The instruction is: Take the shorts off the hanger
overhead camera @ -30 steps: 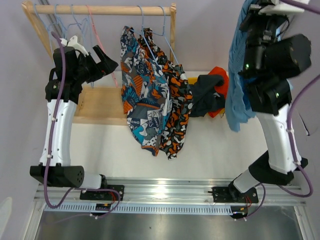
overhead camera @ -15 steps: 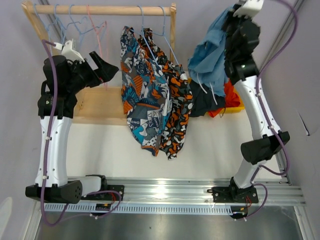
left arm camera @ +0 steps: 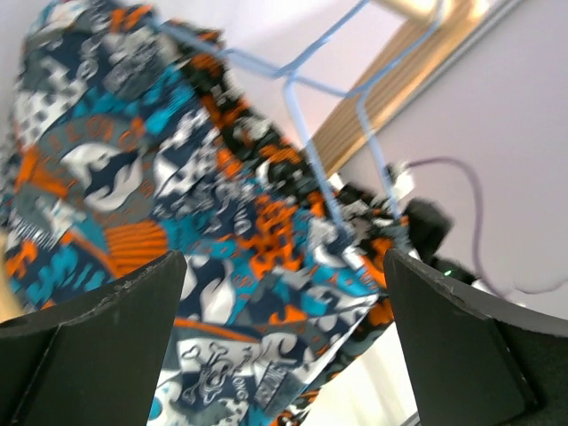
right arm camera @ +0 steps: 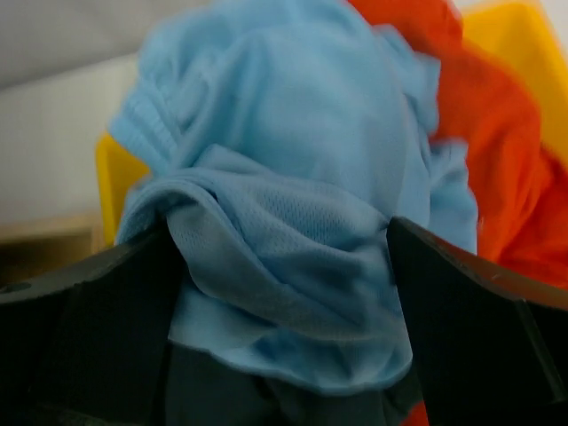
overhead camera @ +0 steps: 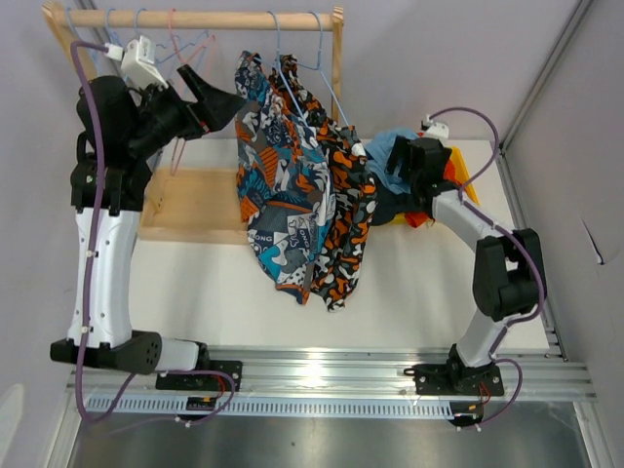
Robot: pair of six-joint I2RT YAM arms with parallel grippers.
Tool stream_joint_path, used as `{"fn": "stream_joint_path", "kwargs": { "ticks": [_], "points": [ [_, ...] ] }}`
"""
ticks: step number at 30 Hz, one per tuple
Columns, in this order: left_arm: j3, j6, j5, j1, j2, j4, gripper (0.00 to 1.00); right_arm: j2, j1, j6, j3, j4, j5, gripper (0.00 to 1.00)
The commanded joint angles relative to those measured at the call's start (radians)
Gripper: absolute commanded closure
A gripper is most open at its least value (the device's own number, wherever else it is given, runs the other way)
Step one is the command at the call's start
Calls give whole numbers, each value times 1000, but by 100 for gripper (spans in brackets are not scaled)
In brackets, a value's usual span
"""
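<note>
Two print shorts hang on blue hangers (overhead camera: 317,58): the blue-and-orange pair (overhead camera: 278,185) (left arm camera: 133,177) and the orange-black-white blotch pair (overhead camera: 346,210). My left gripper (overhead camera: 216,105) (left arm camera: 284,257) is open just left of the blue-and-orange pair, not touching it. At the right lies a heap of light blue shorts (overhead camera: 380,146) (right arm camera: 293,160), dark grey shorts (overhead camera: 395,205) (right arm camera: 266,390) and orange shorts (overhead camera: 450,166) (right arm camera: 488,151). My right gripper (overhead camera: 392,164) (right arm camera: 280,231) is low over the heap, open, with the light blue fabric lying loose between its fingers.
The wooden rail (overhead camera: 195,18) carries several empty wire hangers (overhead camera: 180,49) at its left end. The rack's wooden base (overhead camera: 195,205) lies under them. A yellow container (overhead camera: 466,180) (right arm camera: 524,53) shows beneath the heap. A metal frame post (overhead camera: 546,68) rises at the right.
My right arm swung down from high up with the light blue shorts, laid them on the heap and opened. My left gripper rose and moved right, towards the blue-and-orange pair.
</note>
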Motion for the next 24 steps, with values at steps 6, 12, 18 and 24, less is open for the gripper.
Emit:
{"fn": "stream_joint_path", "kwargs": {
  "ticks": [6,12,18,24],
  "points": [
    [219,-25,-38,-119,201,34,1,-481,14,98,-260,19,13,1],
    [311,-48,-86,-159,338,77,1,-866,46,105,-419,-111,-8,1],
    [311,-89,-123,-190,416,159,1,-1075,50,130,-507,-245,-63,1],
    [319,-128,-143,-239,475,227,2,-1144,50,132,-545,-300,-88,1]
  ]
}}
